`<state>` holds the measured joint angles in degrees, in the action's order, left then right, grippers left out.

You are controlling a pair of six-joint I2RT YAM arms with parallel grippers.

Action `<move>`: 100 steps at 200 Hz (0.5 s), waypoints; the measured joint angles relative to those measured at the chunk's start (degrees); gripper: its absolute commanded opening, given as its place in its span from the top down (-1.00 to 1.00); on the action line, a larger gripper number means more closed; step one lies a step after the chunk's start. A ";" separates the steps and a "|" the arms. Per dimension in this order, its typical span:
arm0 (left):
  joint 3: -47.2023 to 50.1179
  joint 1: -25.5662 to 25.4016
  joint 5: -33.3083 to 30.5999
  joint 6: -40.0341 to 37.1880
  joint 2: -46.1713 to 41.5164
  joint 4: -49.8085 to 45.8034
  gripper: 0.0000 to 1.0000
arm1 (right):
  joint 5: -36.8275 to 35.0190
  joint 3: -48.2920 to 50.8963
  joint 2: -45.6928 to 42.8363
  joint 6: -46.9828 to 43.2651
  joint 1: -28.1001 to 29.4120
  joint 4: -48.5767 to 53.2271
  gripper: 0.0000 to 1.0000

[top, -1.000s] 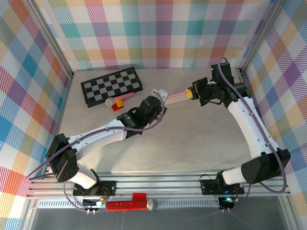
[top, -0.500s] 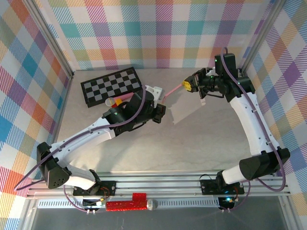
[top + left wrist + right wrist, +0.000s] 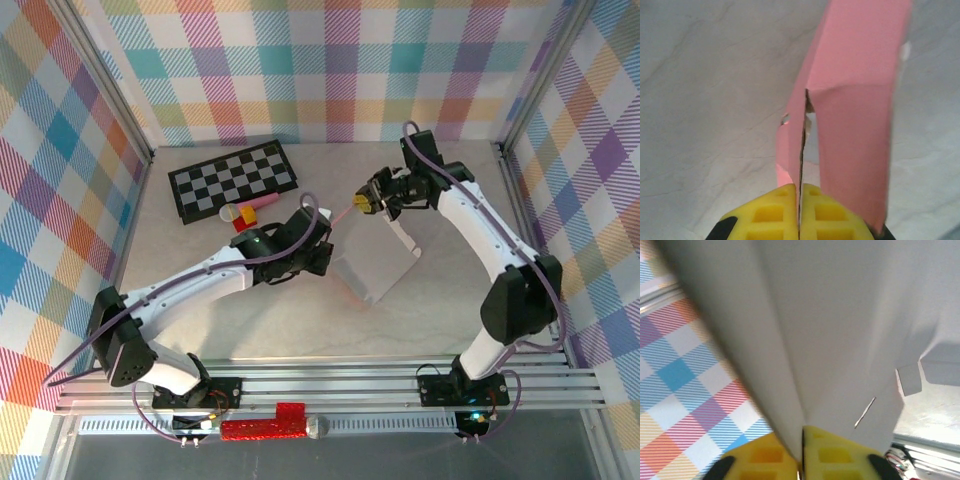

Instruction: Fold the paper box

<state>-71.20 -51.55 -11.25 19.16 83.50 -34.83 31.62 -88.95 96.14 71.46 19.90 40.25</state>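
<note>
Paper box (image 3: 380,266) swung down, edges pinched in left jaws and right jaws

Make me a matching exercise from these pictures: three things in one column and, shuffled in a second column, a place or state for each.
Things:
1. box
2. checkerboard
3. pink cylinder

Places or states:
A. lying beside the checkerboard's near edge
B. pinched by the left fingers and the right fingers
C. flat at the far left of the table

Pairs: 1-B, 2-C, 3-A
</note>
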 measured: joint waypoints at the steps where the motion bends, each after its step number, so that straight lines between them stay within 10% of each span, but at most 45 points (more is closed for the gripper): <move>1: 0.09 0.00 -0.02 -0.07 0.04 0.04 1.00 | 0.00 0.00 0.13 -0.17 0.00 -0.04 0.56; 47: 2.75 -0.02 -2.16 -4.33 2.43 2.23 1.00 | -0.39 1.86 4.52 -5.31 -0.44 -4.26 -0.05; 100: 2.89 -0.02 -2.21 -6.36 2.75 2.27 1.00 | -2.45 3.28 2.34 -6.54 1.27 -7.23 0.11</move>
<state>-68.31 -51.57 -13.45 12.80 86.26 -32.56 29.17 -85.67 98.48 64.93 21.17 33.01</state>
